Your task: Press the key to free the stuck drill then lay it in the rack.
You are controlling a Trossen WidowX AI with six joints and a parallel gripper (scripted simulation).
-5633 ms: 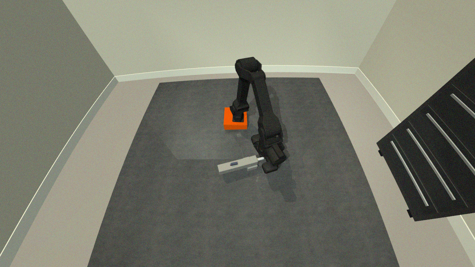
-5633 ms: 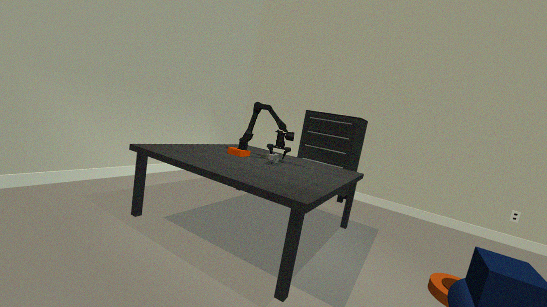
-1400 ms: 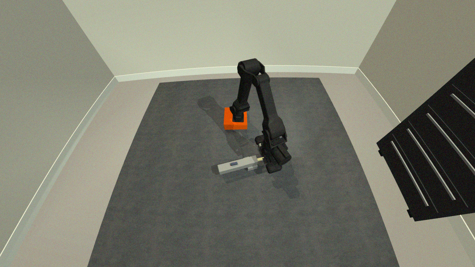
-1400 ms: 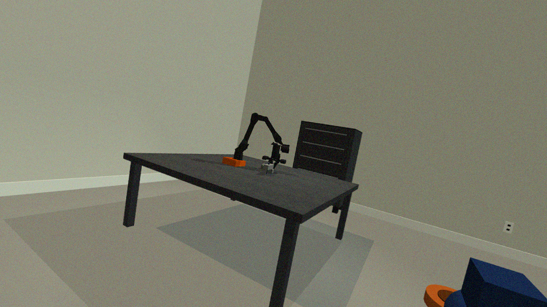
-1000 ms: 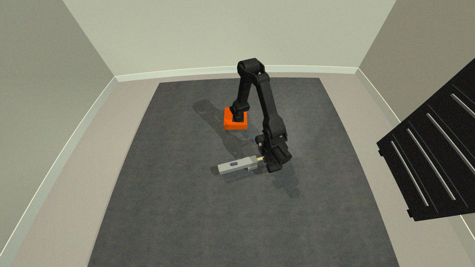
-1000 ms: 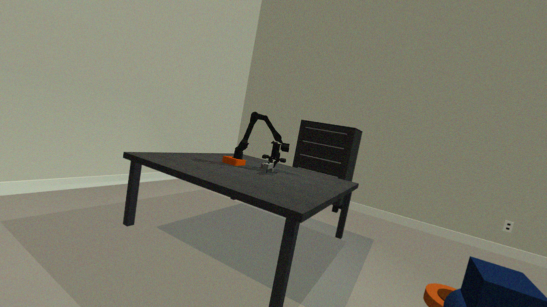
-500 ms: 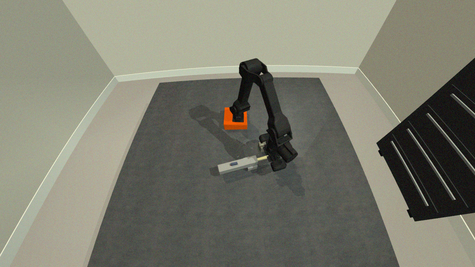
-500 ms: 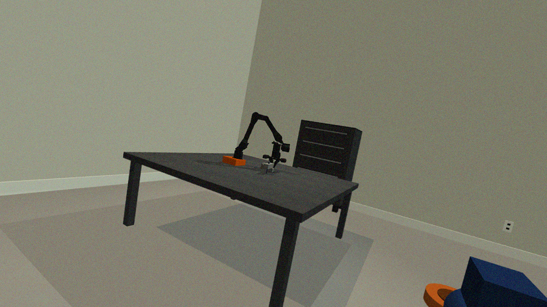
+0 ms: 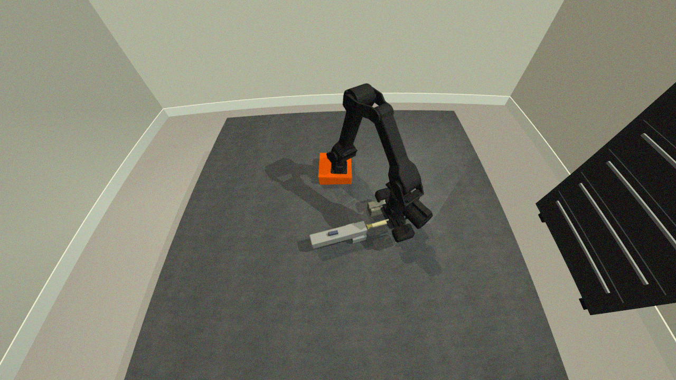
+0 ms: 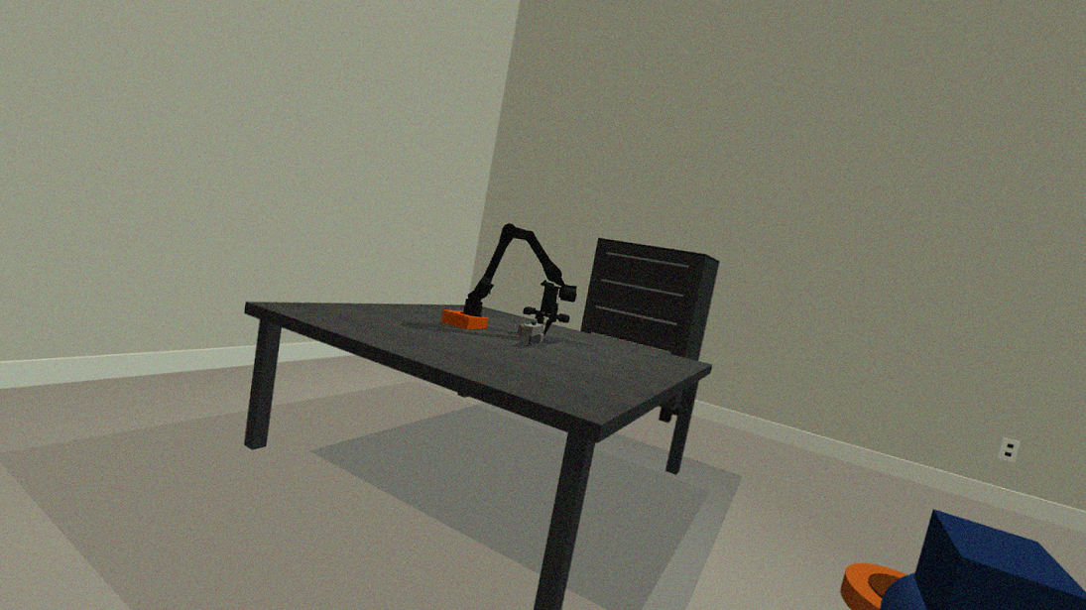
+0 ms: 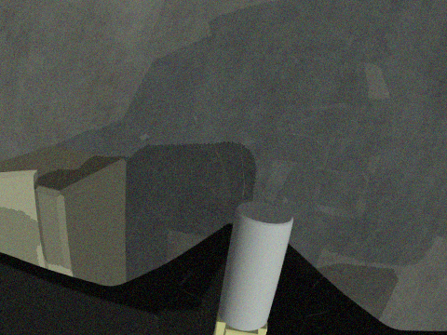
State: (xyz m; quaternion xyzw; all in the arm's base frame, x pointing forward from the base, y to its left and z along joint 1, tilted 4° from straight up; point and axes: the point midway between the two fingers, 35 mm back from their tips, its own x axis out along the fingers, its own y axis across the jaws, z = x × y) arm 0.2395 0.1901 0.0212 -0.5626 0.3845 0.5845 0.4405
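A long grey block (image 9: 338, 235) (image 10: 531, 330) lies on the table, with a small dark blue key (image 9: 332, 233) on its top. The drill's yellow shaft (image 9: 378, 224) sticks out of the block's right end; how much is still inside is hidden. My gripper (image 9: 393, 221) (image 11: 249, 238) is shut on the drill, right of the block and low over the table. In the wrist view the drill's pale grey cylindrical end (image 11: 256, 274) shows between the black fingers. A beige notched piece, seemingly the rack (image 9: 374, 208) (image 11: 95, 223), stands just behind the drill, partly hidden by the arm.
The arm's orange base (image 9: 335, 178) (image 10: 464, 320) stands behind the block on the dark table (image 9: 283, 321) (image 10: 436, 351). A black drawer cabinet (image 9: 581, 245) (image 10: 644, 299) stands beyond the table's right side. Blue and orange shapes are in the exterior view's lower right corner.
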